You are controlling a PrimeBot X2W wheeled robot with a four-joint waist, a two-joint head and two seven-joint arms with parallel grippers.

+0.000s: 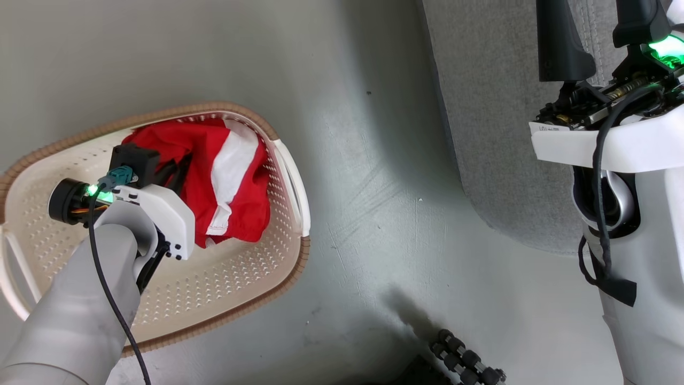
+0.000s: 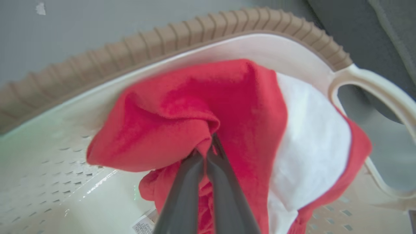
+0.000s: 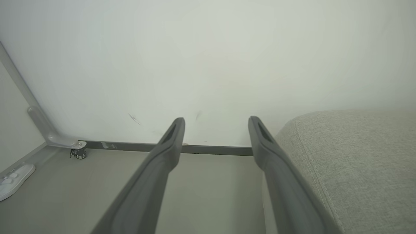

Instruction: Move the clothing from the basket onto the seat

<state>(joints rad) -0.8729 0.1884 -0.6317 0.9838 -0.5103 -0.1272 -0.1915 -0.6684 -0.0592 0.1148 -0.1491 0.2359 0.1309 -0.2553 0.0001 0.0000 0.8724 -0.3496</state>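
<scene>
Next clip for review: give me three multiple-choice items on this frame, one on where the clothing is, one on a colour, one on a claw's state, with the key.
1. Where does the clothing lie? A on a table; B in the basket; C on a shelf.
2. The basket's rim trim is: A brown; B blue; C black.
3. The right claw is: A shut on a towel; B shut on a bottle; C open, holding nothing.
Key: 1 B, the red and white cloth sits within the perforated walls. 2 A, the ribbed band around the top is brown. 3 C, its two fingers stand apart with nothing held between them.
</scene>
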